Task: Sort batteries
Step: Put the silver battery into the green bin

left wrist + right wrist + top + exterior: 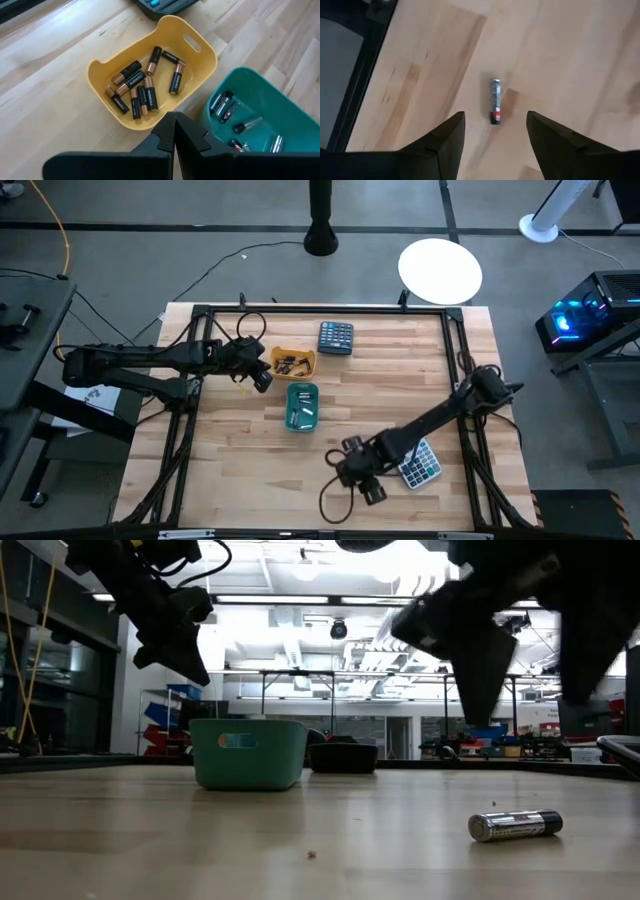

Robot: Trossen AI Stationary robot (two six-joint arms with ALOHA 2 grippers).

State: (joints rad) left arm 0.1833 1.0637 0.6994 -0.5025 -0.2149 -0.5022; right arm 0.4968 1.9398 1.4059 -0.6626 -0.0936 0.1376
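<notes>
A single silvery battery with a red end (495, 100) lies flat on the bare wood, also seen in the low view as the battery (515, 825). My right gripper (495, 118) hovers above it near the table's near edge, open, with a finger on either side and touching nothing. My left gripper (174, 120) is shut and empty, above the table just left of the two bins. The yellow bin (100, 67) holds several copper-and-black batteries (140, 92). The teal bin (295, 107) holds several silvery batteries (225, 106).
One calculator (336, 337) lies behind the yellow bin (293, 362), and another calculator (420, 463) lies under the right arm near the table's right side. The teal bin (302, 405) stands mid-table. A black frame rails the table edges (200, 310).
</notes>
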